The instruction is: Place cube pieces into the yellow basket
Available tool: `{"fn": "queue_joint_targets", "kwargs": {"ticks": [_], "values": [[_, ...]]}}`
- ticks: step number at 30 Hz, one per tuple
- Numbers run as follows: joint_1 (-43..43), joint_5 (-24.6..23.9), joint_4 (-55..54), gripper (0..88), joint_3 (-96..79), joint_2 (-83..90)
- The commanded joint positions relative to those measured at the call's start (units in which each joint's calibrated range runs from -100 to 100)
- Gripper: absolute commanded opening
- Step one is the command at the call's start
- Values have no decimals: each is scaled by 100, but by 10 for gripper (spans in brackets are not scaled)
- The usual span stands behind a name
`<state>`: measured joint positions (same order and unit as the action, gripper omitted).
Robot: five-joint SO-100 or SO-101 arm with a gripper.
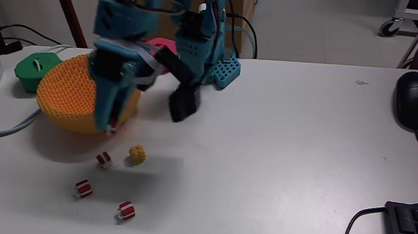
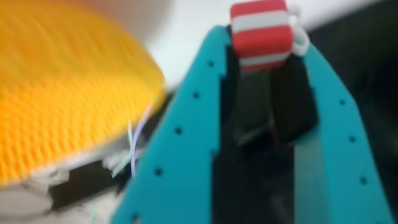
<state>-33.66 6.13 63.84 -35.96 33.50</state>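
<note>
My teal gripper (image 1: 110, 130) points down at the front right rim of the yellow basket (image 1: 67, 88), just outside it. In the wrist view, the gripper (image 2: 264, 56) is shut on a red-and-white striped cube piece (image 2: 261, 32) held at its fingertips, with the blurred basket (image 2: 62, 106) to the left. Three more striped cube pieces lie on the table in front of the basket (image 1: 104, 159) (image 1: 83, 188) (image 1: 126, 211). A bumpy yellow-orange cube piece (image 1: 137, 154) rests beside the nearest one.
A green disc (image 1: 34, 68) sits behind the basket on the left and a pink disc (image 1: 162, 44) behind the arm. A black mouse (image 1: 416, 99) and a keyboard corner (image 1: 411, 228) with a cable occupy the right side. Cables trail at the left edge.
</note>
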Motion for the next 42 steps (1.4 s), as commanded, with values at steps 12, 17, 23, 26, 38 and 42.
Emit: {"fn": "queue_joint_targets", "kwargs": {"ticks": [12,17,23,26,38,42], "values": [[-3550,1534,106,298,-347,201],[-3009,1050,688,386,982,-111],[-1630,664,2113,319,2368,-348],[-483,532,2565,294,2224,-338],[1147,-293,1687,246,385,-1929],[998,-322,1462,224,231,-2223]]}}
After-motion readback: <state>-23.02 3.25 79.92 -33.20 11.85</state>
